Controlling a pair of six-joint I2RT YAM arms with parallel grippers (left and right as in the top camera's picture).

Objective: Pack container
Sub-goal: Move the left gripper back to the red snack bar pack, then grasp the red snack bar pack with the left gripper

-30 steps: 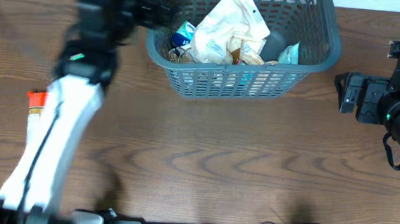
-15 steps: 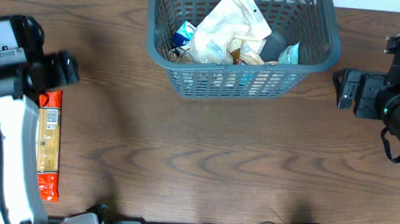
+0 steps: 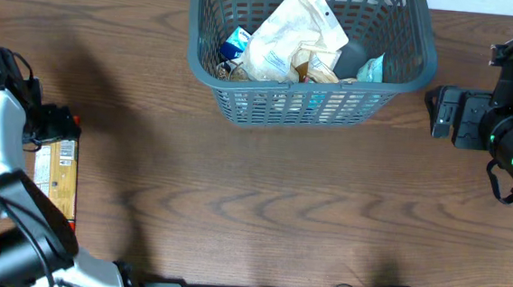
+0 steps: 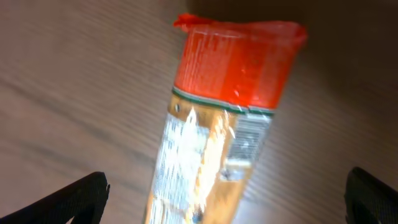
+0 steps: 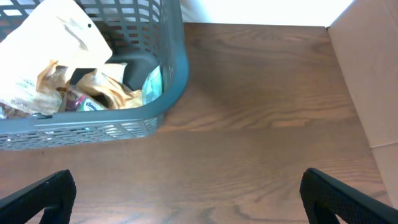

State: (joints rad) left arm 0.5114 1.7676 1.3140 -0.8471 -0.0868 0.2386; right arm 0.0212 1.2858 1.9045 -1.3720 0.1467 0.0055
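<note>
Well, the large dark grey plastic basket with slotted lattice walls [image 3: 304,106] sits at the twelve o'clock edge of the brown wood-grain surface [image 3: 261,207], and it is partly filled. A crumpled white paper bag [image 3: 287,37] takes up the middle of it. A small blue packet [image 3: 236,43] is tucked in at the bag's nine o'clock, and a teal packet [image 3: 372,68] leans against the wall at its four o'clock. Nothing pokes out over the rim, and there looks to be room for more.

Away from the basket, one item lies loose: a long clear plastic snack packet with orange-red ends [image 3: 57,179], flat on the surface near the eight o'clock edge, well apart from the basket. I'd judge this is the next thing to go in.

The left claw [image 4: 227,196] hangs directly above the packet's upper red end, pointing down. Its wrist view shows the two dark fingertips [image 4: 87,193] spread wide with the packet running between them. The claw is released and grasps nothing. It seems lined up across the packet's narrow width so that closing would pinch it from both sides.

The right claw [image 5: 189,199] waits just off the basket's four o'clock corner, facing it. It is also released and empty, with bare wood between its tips. To my eye it is held back there to stay clear of the left arm's path to the basket.
</note>
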